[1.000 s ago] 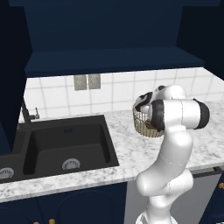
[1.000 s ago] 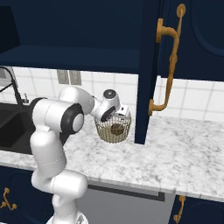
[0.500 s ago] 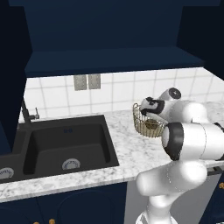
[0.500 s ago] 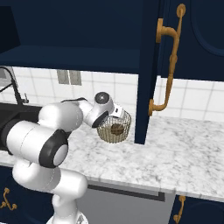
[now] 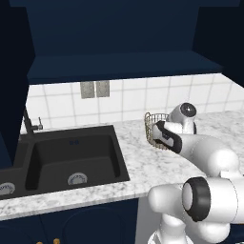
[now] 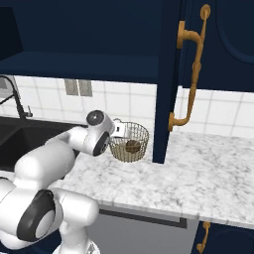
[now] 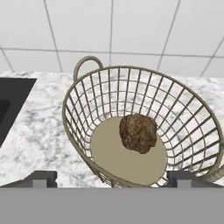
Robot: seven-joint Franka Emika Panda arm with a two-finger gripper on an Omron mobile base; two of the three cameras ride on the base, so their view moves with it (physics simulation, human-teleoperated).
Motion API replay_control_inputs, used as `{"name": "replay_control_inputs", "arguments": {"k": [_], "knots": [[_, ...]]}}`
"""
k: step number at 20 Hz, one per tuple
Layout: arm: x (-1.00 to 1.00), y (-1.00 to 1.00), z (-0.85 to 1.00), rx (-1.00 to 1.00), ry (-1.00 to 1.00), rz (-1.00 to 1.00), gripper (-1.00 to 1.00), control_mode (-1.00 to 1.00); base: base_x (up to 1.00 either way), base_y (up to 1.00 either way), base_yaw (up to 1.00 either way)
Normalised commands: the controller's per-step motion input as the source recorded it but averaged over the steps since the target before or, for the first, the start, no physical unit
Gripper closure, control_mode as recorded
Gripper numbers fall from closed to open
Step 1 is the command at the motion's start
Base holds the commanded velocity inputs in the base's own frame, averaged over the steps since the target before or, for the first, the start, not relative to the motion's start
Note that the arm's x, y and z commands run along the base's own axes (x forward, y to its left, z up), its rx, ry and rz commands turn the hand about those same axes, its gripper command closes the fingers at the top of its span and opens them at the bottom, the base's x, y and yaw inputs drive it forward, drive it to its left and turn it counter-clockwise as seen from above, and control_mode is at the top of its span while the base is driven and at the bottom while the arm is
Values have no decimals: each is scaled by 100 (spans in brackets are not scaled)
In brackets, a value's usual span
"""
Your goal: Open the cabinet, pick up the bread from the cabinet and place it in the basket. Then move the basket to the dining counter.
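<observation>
Step in hand, judged from the scene: grasping the basket (image 7: 140, 131) for the carry to the dining counter, the bread (image 7: 138, 133) lying already on its floor.

Left to right on the marble bench (image 5: 138, 162): black sink (image 5: 71, 157) at far left; then the basket (image 5: 153, 127), upright on the marble near the tiled wall; then the open navy cabinet door (image 6: 191, 79) with its brass handle (image 6: 191, 74) just right of the basket in the right base view.

Pincer (image 7: 111, 178) was spread wide, pinching nothing. In the hand view its two dark tips straddled the near rim of the basket, the left fingertip (image 7: 41, 178) outside the wire wall and the other low at right.

To do the step well (judgement): bring one finger inside the rim and one outside, close on the wire wall rather than the loop handle (image 7: 87, 65), and lift level so the loaf does not roll out. Keep clear of the cabinet door on the swing away.

Against the half-second-earlier frames: the forearm had swung lower and nearer the cameras, and the hand had closed in on the basket rim. Basket and bread had not shifted; the jaws stayed wide.
</observation>
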Motion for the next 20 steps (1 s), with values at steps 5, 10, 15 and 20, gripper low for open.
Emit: {"name": "replay_control_inputs", "arguments": {"k": [5, 10, 15, 20], "knots": [[0, 17, 17, -7, 4, 5, -100, -100, 0, 0, 0], [0, 6, 8, -4, 12, 7, -100, -100, 0, 0, 0], [2, 1, 12, -1, 15, 9, -100, -100, 0, 0, 0], [43, 7, -50, -6, 5, 6, -100, -100, 0, 0, 0]]}}
